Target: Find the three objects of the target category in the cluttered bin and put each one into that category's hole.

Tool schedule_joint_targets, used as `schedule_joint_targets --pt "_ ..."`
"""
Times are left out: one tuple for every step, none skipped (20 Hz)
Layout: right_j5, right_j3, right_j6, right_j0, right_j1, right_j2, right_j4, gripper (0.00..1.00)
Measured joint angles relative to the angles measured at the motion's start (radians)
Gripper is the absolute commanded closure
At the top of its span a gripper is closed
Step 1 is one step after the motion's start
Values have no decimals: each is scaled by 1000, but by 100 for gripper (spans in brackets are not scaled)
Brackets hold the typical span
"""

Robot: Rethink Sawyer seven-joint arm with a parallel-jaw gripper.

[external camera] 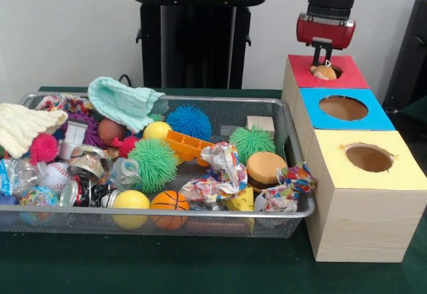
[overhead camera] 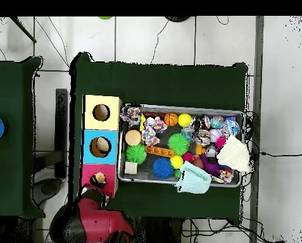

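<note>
1. While the arm [external camera: 331,1] hangs over the red box [external camera: 347,75], the gripper [external camera: 321,59] points down into its hole [external camera: 329,71], with a small tan-orange toy [external camera: 325,73] right at the fingertips in the hole's mouth.
2. The fingers are closed, but whether they pinch that toy I cannot tell; they are too small and partly hidden.
3. The overhead view shows the same toy [overhead camera: 99,180] at the red hole, with the gripper [overhead camera: 97,190] just beside it.
4. The blue box [external camera: 343,109] and yellow box [external camera: 370,157] stand in line with the red one, and something pale lies inside the blue hole [overhead camera: 101,147].
5. The bin [external camera: 293,212] sits just beside the boxes, full of clutter.
6. In it lie a basketball [external camera: 169,202], a baseball [external camera: 55,173] and two yellow balls [external camera: 131,200], [external camera: 157,131].
7. Spiky green pom balls [external camera: 153,164], a blue one [external camera: 188,122], cloths [external camera: 123,101] and crumpled paper [external camera: 217,174] lie around them.
</note>
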Motion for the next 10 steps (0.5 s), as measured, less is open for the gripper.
schedule_joint_targets --pt "-17 0 0 -2 11 3 1 100" --pt "-27 0 0 -1 17 4 1 100" --pt "-36 0 0 -1 22 5 1 100" --pt "-38 0 0 0 23 4 3 100" --pt "-38 0 0 1 23 4 4 100" --pt "-36 0 0 3 21 4 6 100" --pt "-32 0 0 7 18 1 8 100" --pt "-25 0 0 12 14 -2 10 100" --pt "-1 1 0 22 -2 -10 11 100" --pt "11 1 0 25 -10 -13 11 100"
